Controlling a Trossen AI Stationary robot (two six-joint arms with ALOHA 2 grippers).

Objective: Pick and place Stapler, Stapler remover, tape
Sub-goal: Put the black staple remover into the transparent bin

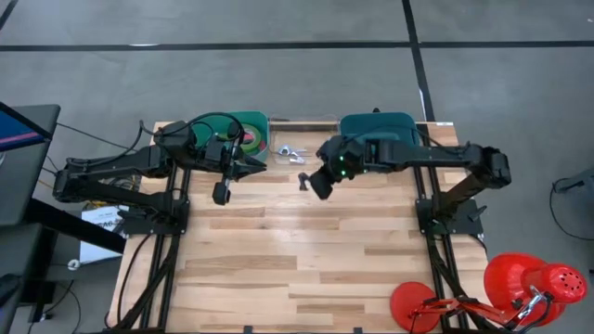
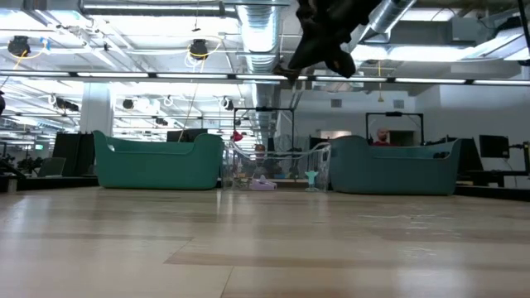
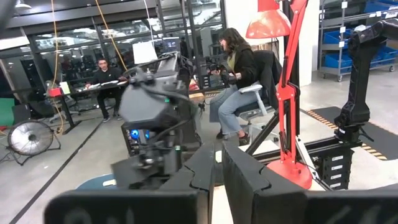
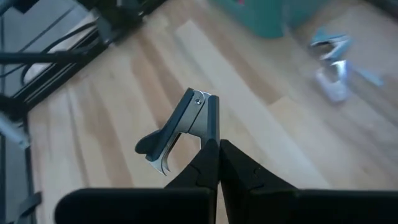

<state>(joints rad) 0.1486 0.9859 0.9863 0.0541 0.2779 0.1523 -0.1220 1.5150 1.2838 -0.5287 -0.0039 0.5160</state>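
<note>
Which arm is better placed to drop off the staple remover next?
Right. Its tool is already shut on the staple remover, lifted above the table near the clear bin. The left tool is shut and holds nothing.

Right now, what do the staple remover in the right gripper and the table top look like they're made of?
Staple remover: probably metal jaws with a satin grey sheen, plus a dark, likely plastic, grip. Right gripper is shut on it. Table top: pale wood planks, with visible grain and seams.

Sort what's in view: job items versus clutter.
Job: grey metal staple remover pinched in right gripper; green ring-shaped tape rolls in teal plastic bin; silvery removers in clear tray.
Lying about: red desk lamp by table corner; left gripper waits, empty.
</note>
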